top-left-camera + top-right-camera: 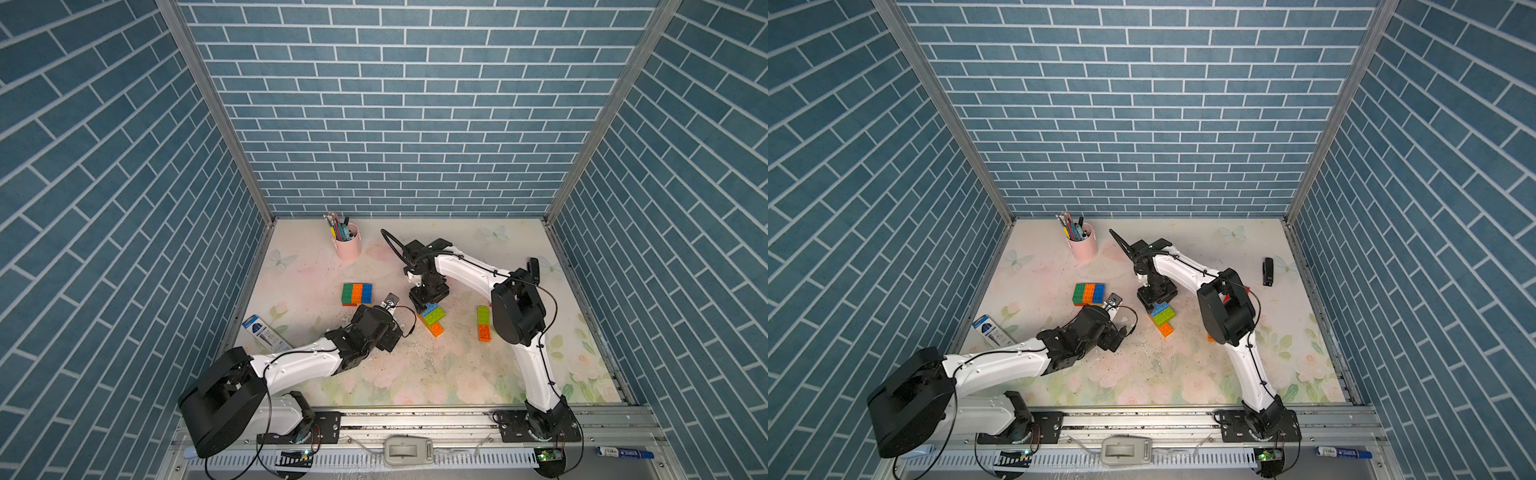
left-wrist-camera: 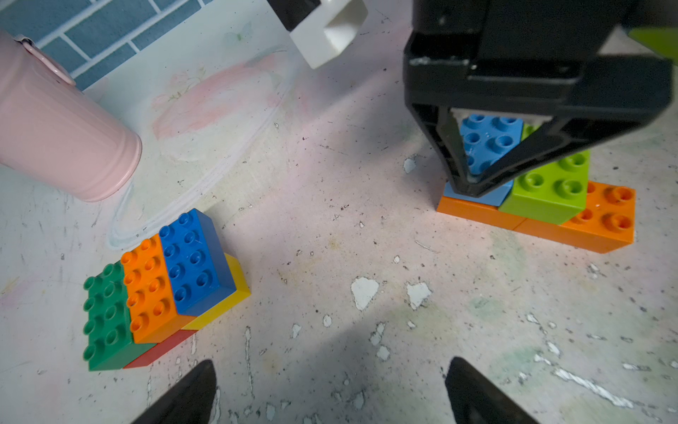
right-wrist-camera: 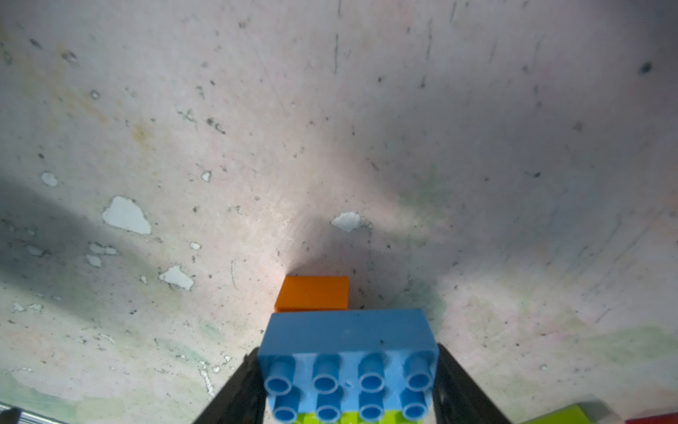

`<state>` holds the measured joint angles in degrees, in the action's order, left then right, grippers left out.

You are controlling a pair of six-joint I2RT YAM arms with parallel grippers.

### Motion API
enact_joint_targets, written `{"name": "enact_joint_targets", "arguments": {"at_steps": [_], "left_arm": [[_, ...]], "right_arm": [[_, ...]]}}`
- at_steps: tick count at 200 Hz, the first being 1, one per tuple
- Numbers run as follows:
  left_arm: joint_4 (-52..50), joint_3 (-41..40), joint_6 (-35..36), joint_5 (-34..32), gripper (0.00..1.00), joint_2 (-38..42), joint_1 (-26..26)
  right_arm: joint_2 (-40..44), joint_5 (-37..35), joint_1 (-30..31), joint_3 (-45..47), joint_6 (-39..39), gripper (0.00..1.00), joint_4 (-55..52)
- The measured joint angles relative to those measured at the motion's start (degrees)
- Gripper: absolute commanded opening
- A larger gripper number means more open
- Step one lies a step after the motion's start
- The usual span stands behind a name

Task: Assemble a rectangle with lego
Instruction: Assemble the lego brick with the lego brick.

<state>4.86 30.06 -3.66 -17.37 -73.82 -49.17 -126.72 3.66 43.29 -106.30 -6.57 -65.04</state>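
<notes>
The right gripper [image 2: 473, 185] is clamped on a light blue brick [image 2: 488, 139], 1 finger on each short end. The brick sits on a row of 2 orange bricks [image 2: 601, 220] with a lime brick [image 2: 546, 191] touching it. It looks level with the lime one, so it seems seated, though the pictures cannot confirm that the studs have locked. This cluster lies near the middle of the floral table mat [image 1: 415, 374], and its 2 layers are staggered rather than flush.

The left gripper [image 2: 330, 396] hangs just above the mat with its jaws wide apart and nothing between them.

A 2-layer block [image 1: 356, 294] stands well apart from the cluster, towards the pink pen cup [image 1: 347, 245]. Its top layer is a dark green, an orange and a dark blue brick side by side, over yellow and red bricks. It reads as the tidiest rectangle so far. A lime-and-orange strip [image 1: 483, 323] lies on the other side of the cluster, beside the right arm, and joins nothing.

By these pictures the task looks roughly half done: 3 separate pieces exist. Squaring up the middle cluster and bringing in the loose strip appear to be left.
</notes>
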Motion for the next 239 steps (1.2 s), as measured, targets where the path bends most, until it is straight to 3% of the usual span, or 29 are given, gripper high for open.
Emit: {"name": "enact_joint_targets", "arguments": {"at_steps": [239], "left_arm": [[0.1, -0.9, -0.2, -0.8, 0.99, 1.2, 0.0]], "right_arm": [[8.7, -3.9, 1.9, 17.0, -8.1, 0.0, 16.1]]}}
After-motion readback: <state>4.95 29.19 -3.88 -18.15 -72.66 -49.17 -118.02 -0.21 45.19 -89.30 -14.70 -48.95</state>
